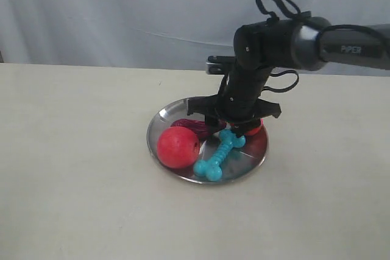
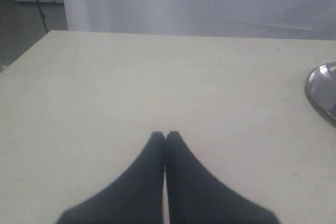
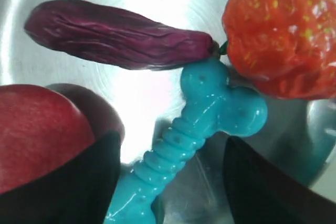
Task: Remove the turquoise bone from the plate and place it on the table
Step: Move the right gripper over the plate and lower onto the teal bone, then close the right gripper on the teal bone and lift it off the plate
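Note:
The turquoise bone point(image 1: 218, 155) lies slantwise on the shiny steel plate point(image 1: 253, 161) near its front rim. My right gripper point(image 1: 230, 128) hangs low over the bone's far end, open, one finger on each side of the ribbed shaft point(image 3: 176, 148) without touching it. In the right wrist view the bone's knobbed end point(image 3: 223, 100) touches the dark purple toy point(image 3: 115, 35) and the strawberry. My left gripper point(image 2: 165, 136) is shut and empty over the beige table point(image 2: 105, 87), with the plate's rim point(image 2: 317, 90) off to one side. That gripper does not show in the exterior view.
A red ball point(image 1: 178, 147) sits on the plate left of the bone, close to one right finger point(image 3: 84, 182). A red strawberry toy point(image 3: 283, 30) lies at the bone's far end, mostly hidden by the arm in the exterior view. A white curtain point(image 1: 122, 10) backs the table.

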